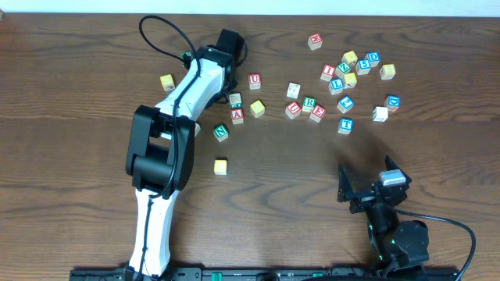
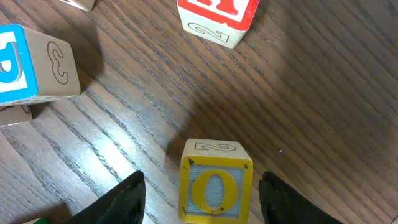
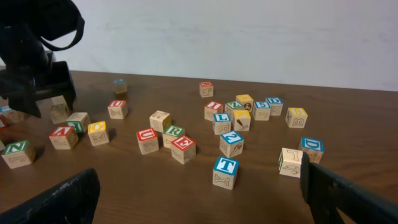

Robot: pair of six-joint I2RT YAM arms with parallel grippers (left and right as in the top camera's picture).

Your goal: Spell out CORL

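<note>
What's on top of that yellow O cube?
Nothing rests on the O cube; its top face shows the yellow letter O. Its underside, against the table, is hidden.

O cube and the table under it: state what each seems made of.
O cube: likely pale wood, bare side with an outlined figure, yellow painted face. Table: dark wood or wood-look laminate, streaky grain, slight sheen.

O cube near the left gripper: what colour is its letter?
Yellow letter on the O cube; left wrist view.
</note>
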